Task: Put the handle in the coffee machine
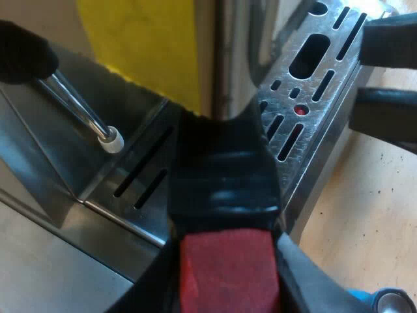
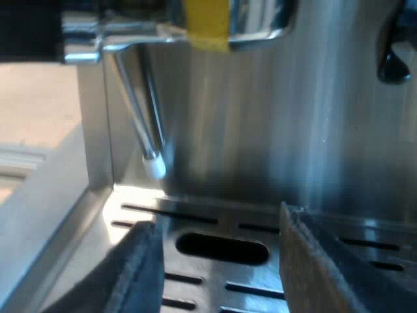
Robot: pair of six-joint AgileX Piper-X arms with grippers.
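**Left wrist view.** The left claw (image 1: 225, 274) clamps the handle (image 1: 221, 176) from both sides, red end nearest. The handle hangs over the drip tray (image 1: 339, 98) at the espresso machine (image 1: 39, 143). The steam wand tip (image 1: 112, 139) sits at ten o'clock from it. Step in hand, by judgement: approach, handle not yet locked. The basket is hidden, contents unknown.

**Right wrist view.** The right claw (image 2: 218, 225) stands wide, holding nothing, above the drip tray. The brew head (image 2: 228, 16) lies at twelve o'clock. The next move probably calls for lifting beneath it, then twisting.
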